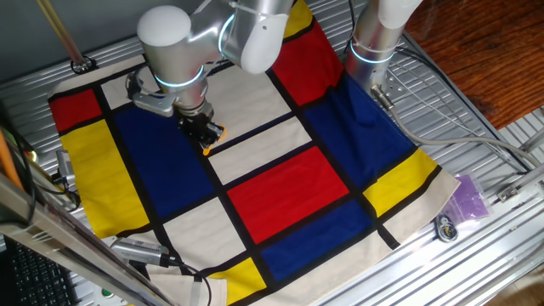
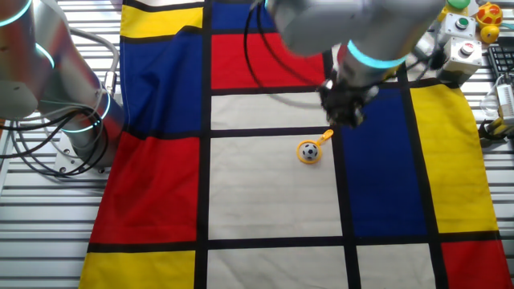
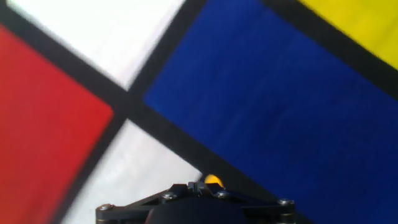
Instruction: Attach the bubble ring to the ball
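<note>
The orange-yellow bubble ring (image 2: pixel 320 142) lies on a white panel of the cloth. Its loop sits around the small white ball (image 2: pixel 308 151) with dark marks, and its handle points up and right. My black gripper (image 2: pixel 347 111) hangs just beyond the handle's end, very close to it. The fingers are shut and do not touch the handle. In one fixed view the gripper (image 1: pixel 202 133) covers the ball, and orange bits of the ring (image 1: pixel 219 130) show at its side and below it. The blurred hand view shows only a yellow tip of the ring (image 3: pixel 212 181) at the gripper body.
A checked cloth (image 2: pixel 161 185) of red, blue, yellow and white panels covers the table. A second arm's base (image 1: pixel 374 42) stands at the cloth's far edge. A purple object (image 1: pixel 470 197) and cables lie off the cloth. A button box (image 2: pixel 466 50) sits in a corner.
</note>
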Robot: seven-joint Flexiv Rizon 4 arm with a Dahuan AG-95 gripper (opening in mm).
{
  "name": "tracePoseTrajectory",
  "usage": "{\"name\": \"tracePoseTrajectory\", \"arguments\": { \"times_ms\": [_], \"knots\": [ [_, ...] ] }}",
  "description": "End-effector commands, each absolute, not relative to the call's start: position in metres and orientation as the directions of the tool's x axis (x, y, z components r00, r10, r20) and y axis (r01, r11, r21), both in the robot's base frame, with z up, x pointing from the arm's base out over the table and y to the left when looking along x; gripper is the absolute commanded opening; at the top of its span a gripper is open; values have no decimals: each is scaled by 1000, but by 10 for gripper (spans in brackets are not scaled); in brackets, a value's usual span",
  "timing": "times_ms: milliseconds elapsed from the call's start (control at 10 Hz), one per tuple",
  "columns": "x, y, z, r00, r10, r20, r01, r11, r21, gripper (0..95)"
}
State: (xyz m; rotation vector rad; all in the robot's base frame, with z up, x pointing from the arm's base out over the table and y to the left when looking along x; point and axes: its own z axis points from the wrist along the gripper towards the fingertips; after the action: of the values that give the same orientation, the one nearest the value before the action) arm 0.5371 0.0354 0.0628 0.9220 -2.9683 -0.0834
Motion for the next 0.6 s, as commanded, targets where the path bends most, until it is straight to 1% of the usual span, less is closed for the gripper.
{"name": "tracePoseTrajectory", "arguments": {
  "times_ms": [100,400,500,600],
  "knots": [
    [548,92,83,-918,-396,39,-394,918,42,0],
    [550,151,88,-959,-277,58,-276,961,23,0],
    [549,158,88,-962,-266,59,-265,964,18,0],
    [546,184,87,-973,-224,57,-224,975,15,0]
  ]
}}
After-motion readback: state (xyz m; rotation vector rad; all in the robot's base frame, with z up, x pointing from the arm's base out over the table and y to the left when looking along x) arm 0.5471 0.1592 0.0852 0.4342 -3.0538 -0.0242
